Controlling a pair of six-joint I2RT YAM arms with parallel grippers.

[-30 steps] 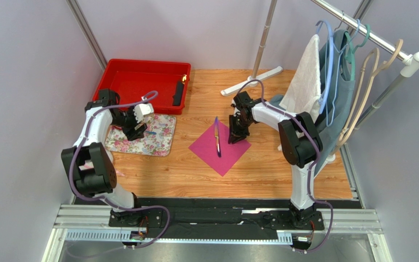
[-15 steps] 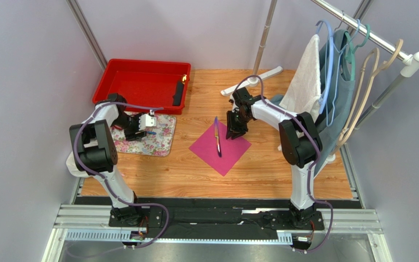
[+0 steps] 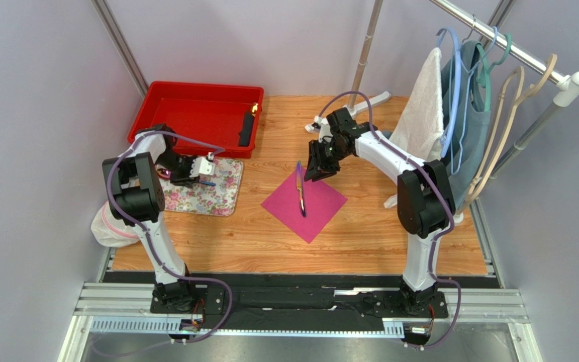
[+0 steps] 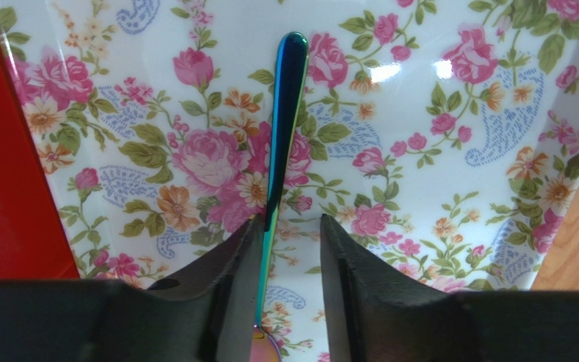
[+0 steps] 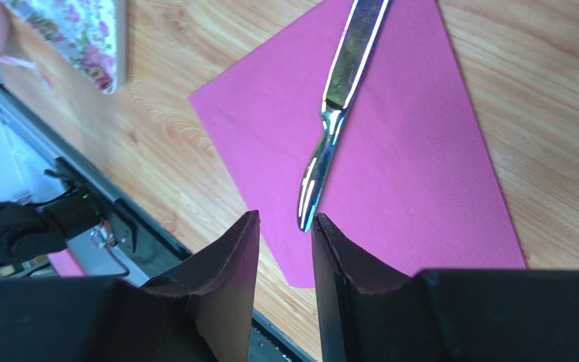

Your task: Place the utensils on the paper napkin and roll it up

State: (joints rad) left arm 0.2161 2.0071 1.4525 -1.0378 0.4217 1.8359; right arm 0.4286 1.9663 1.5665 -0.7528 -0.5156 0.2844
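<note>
Magenta napkin [image 3: 317,213] beside R end effector [image 5: 285,221], ajar, empty; L end effector [image 4: 291,226], low, ajar astride utensil [image 4: 286,113].

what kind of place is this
Probably a robot lab test cell, not a home: plain grey partition walls, a metal mounting rail, and staged props like a red tray and clothes rack.

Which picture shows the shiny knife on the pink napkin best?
The right wrist view: the knife lies large and clear across the paper napkin. The top external view shows it tiny. The left wrist view misses it, showing another utensil on a floral tray.
</note>
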